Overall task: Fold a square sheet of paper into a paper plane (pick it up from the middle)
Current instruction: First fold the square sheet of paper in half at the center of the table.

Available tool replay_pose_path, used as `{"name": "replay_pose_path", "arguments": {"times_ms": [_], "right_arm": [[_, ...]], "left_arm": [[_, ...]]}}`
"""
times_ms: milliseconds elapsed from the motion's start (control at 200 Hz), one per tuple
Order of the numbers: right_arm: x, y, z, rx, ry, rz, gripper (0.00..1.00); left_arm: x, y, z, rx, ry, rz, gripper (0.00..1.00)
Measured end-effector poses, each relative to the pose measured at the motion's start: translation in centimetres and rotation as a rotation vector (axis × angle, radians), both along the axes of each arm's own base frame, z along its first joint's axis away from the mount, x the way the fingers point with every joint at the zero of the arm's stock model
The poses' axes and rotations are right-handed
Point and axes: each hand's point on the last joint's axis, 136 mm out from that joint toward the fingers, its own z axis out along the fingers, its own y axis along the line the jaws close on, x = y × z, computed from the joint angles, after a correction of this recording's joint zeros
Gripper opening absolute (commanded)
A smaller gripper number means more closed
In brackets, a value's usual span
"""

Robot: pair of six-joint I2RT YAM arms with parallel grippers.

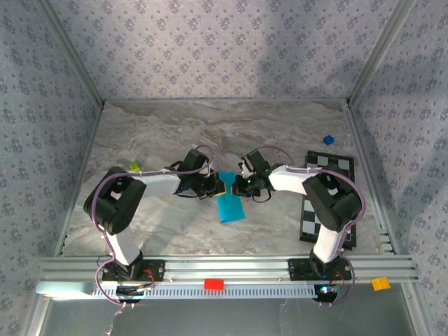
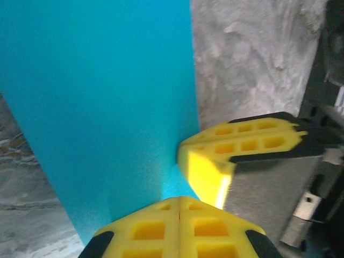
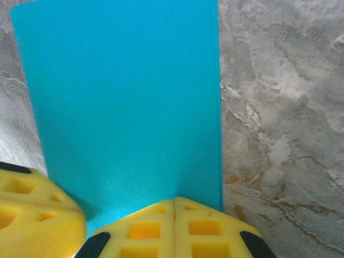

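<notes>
The square sheet of paper [image 1: 230, 206] is bright cyan and shows as a narrow rectangle at the table's middle, apparently folded in half. Its far end sits between the two grippers. My left gripper [image 1: 218, 186] and right gripper [image 1: 239, 185] meet side by side at that end. In the left wrist view the paper [image 2: 102, 107] runs out from my left gripper [image 2: 180, 201], whose yellow fingers are shut on its edge, with a right finger [image 2: 236, 145] close beside. In the right wrist view my right gripper [image 3: 174, 203] is likewise shut on the paper [image 3: 123, 102].
A black-and-white checkered board [image 1: 327, 203] lies at the right, under the right arm. A tiny dark blue cube [image 1: 328, 140] sits behind it, and a small yellow-green object [image 1: 134, 167] lies at the left. A red block [image 1: 213, 283] and an orange block [image 1: 380, 283] rest on the front rail.
</notes>
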Motion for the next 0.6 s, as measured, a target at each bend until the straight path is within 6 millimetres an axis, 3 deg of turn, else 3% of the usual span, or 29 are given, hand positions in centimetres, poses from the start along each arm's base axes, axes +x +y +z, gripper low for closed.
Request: {"name": "replay_pose_path", "arguments": {"times_ms": [210,600], "right_arm": [[-0.1,0.0,-0.1,0.008,0.002,-0.007,0.00],[-0.1,0.1,0.0,0.018,-0.003,-0.016,0.00]], "left_arm": [[-1.3,1.6,-2.5,0.069,0.001,-0.020,0.00],[-1.4,2.1,-1.7,0.096,-0.022,-0.026,0.00]]}}
